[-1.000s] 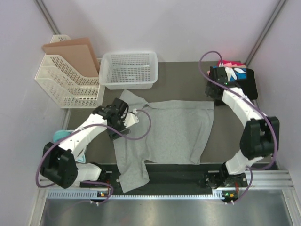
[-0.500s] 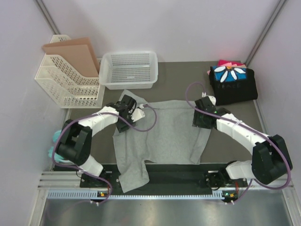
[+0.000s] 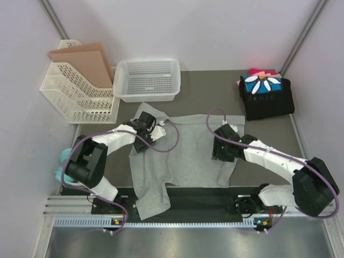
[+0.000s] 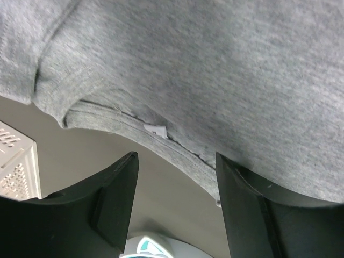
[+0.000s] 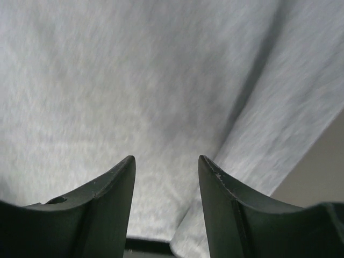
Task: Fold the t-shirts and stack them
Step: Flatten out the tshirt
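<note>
A light heather-grey t-shirt (image 3: 188,150) lies spread and wrinkled on the dark table, one end trailing over the near rail. My left gripper (image 3: 146,132) hovers open at its upper left edge. In the left wrist view the left gripper (image 4: 176,159) straddles the stitched hem (image 4: 161,134) with bare table below. My right gripper (image 3: 222,149) is low over the shirt's right side, open. The right wrist view shows the right gripper (image 5: 165,159) above grey cloth (image 5: 107,97) with a fold line. Folded t-shirts (image 3: 266,95) are stacked at the back right, a black one with a blue panel and daisy on top.
A white mesh basket (image 3: 148,79) stands at the back, just beyond the shirt. A white file rack (image 3: 75,99) holding brown card is at the back left. A teal object (image 3: 66,156) lies by the left arm's base. The metal rail (image 3: 188,217) runs along the near edge.
The right arm swung from the folded stack down to the grey shirt's right side. The left gripper moved down and slightly sideways at the shirt's upper left edge. Both jaws narrowed a little.
</note>
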Robot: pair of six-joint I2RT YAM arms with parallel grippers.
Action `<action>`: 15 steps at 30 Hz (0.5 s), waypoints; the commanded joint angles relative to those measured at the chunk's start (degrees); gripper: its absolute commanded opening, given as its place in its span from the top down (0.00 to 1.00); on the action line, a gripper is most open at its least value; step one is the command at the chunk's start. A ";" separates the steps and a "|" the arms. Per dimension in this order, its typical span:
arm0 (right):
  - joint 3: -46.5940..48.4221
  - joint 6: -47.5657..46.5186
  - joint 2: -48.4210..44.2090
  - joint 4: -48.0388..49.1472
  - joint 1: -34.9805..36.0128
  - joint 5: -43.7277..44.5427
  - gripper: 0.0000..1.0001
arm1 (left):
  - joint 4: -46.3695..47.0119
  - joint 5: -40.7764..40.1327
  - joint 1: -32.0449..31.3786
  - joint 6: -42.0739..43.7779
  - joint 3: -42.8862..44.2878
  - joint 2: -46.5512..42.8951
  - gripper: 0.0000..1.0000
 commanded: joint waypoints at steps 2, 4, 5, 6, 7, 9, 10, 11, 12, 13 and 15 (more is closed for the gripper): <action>-0.42 9.05 -3.36 -3.76 9.39 0.73 0.48 | 0.73 2.19 -0.13 -1.12 -2.44 -4.20 0.35; -0.24 9.77 -2.40 -5.25 10.37 1.26 0.48 | 1.69 2.37 -0.21 -1.12 -4.02 -4.82 0.35; -0.06 10.29 -2.05 -5.78 10.55 1.44 0.48 | 2.22 2.19 -0.21 -1.12 -4.72 -4.73 0.35; -0.06 10.38 -1.09 -6.57 10.63 1.79 0.47 | 2.66 1.84 -0.21 -1.04 -6.12 -4.65 0.35; -0.06 10.30 -0.64 -6.66 10.55 1.88 0.48 | 3.44 0.80 -0.21 -0.51 -6.92 -4.38 0.35; -0.41 10.12 0.41 -6.66 10.55 2.31 0.48 | 4.76 -0.53 -0.04 0.72 -9.64 -4.73 0.35; -0.50 10.12 0.68 -6.58 10.63 2.75 0.48 | 5.64 -1.14 0.22 2.29 -10.52 -5.34 0.35; -0.94 10.12 0.94 -6.58 10.55 3.10 0.48 | 6.52 -1.76 1.18 3.17 -11.92 -5.61 0.35; -1.12 10.03 1.47 -6.31 10.63 3.19 0.48 | 7.05 -2.02 1.97 5.36 -12.54 -5.87 0.35; -1.38 10.03 1.82 -6.31 10.55 3.11 0.48 | 7.49 -2.46 4.33 6.60 -12.90 -6.14 0.35; -1.55 9.95 2.17 -6.40 10.55 3.19 0.49 | 7.76 -2.64 7.59 10.45 -12.81 -5.79 0.35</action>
